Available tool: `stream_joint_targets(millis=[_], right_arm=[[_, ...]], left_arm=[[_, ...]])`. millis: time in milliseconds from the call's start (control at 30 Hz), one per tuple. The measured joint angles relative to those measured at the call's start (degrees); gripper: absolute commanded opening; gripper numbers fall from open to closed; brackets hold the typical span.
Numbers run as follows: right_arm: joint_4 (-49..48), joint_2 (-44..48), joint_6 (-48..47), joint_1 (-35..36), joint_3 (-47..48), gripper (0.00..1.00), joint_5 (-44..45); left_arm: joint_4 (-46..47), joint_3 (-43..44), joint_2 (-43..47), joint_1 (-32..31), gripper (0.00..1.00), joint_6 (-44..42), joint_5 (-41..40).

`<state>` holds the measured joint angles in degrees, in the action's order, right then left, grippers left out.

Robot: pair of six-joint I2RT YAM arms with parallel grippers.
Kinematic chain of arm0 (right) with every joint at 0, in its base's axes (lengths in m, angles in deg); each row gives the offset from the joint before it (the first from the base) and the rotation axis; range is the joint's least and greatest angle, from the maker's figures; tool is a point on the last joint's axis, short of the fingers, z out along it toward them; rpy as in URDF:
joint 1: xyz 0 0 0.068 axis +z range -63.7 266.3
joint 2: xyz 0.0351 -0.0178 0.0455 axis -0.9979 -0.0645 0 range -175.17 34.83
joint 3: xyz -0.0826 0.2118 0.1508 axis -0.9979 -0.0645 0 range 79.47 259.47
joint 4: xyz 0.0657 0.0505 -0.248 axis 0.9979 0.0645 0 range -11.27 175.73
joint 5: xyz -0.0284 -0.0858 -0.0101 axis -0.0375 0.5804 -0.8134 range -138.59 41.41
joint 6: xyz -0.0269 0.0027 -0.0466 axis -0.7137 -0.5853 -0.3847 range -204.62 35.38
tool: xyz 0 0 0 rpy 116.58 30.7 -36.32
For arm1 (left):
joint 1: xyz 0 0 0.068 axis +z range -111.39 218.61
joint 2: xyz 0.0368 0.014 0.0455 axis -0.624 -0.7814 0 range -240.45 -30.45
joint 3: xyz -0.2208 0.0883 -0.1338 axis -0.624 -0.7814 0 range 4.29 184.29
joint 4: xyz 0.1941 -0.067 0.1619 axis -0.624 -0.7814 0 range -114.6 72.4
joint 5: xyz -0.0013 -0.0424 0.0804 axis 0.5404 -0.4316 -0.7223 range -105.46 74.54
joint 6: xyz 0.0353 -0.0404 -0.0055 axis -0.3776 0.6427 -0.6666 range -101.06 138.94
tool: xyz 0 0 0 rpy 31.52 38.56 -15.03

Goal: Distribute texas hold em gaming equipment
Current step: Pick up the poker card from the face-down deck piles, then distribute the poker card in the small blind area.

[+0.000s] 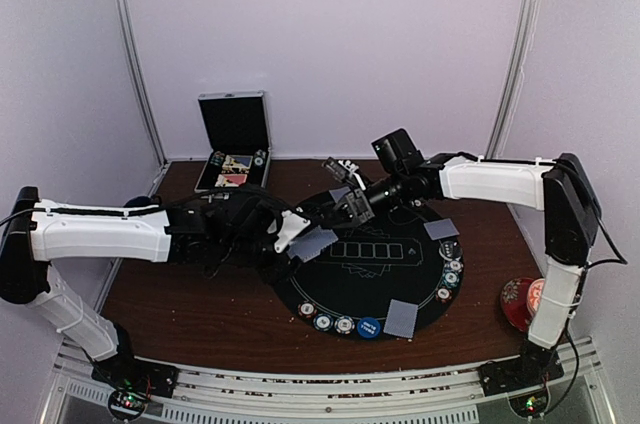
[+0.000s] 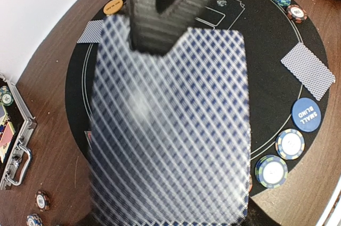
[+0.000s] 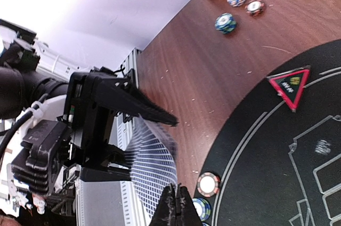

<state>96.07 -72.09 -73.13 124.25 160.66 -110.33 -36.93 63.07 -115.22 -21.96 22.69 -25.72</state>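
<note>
My left gripper (image 1: 292, 232) is shut on a small stack of grey-blue-backed playing cards (image 1: 314, 242), held over the left edge of the round black poker mat (image 1: 385, 284). The card backs fill the middle of the left wrist view (image 2: 170, 130) and hide my own fingers there. My right gripper (image 1: 347, 210) is shut on the far edge of the top card (image 3: 152, 156), its fingers (image 2: 152, 18) pinching it from above. A red triangle marker (image 3: 290, 85) lies on the mat. Dealt cards (image 1: 441, 229) (image 1: 401, 318) and poker chips (image 1: 450, 266) (image 1: 322, 322) sit round the rim.
A blue button disc (image 2: 306, 114) and an orange disc (image 2: 113, 6) lie on the mat. An open chip case (image 1: 233, 139) stands at the back left, with loose chips (image 3: 226, 22) near it. A red cup and saucer (image 1: 522, 302) sit at the right.
</note>
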Motion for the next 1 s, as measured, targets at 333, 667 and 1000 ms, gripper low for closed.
stream_joint_targets(millis=[333, 667, 1000], right_arm=[[-0.1, 1.6, 0.6, -5.4, -1.4, 0.0, -0.1], [5.3, 7.0, -4.0, -11.7, -2.8, 0.0, -1.4], [37.9, 7.6, -34.5, -12.9, -0.5, 0.0, 5.3]], left_arm=[[-0.3, 0.0, 0.0, 0.0, 0.64, 0.0, 0.0], [-0.3, 0.0, 0.0, 0.0, 0.64, 0.0, 0.0], [-0.3, 0.0, 0.0, 0.0, 0.64, -0.2, 0.1]])
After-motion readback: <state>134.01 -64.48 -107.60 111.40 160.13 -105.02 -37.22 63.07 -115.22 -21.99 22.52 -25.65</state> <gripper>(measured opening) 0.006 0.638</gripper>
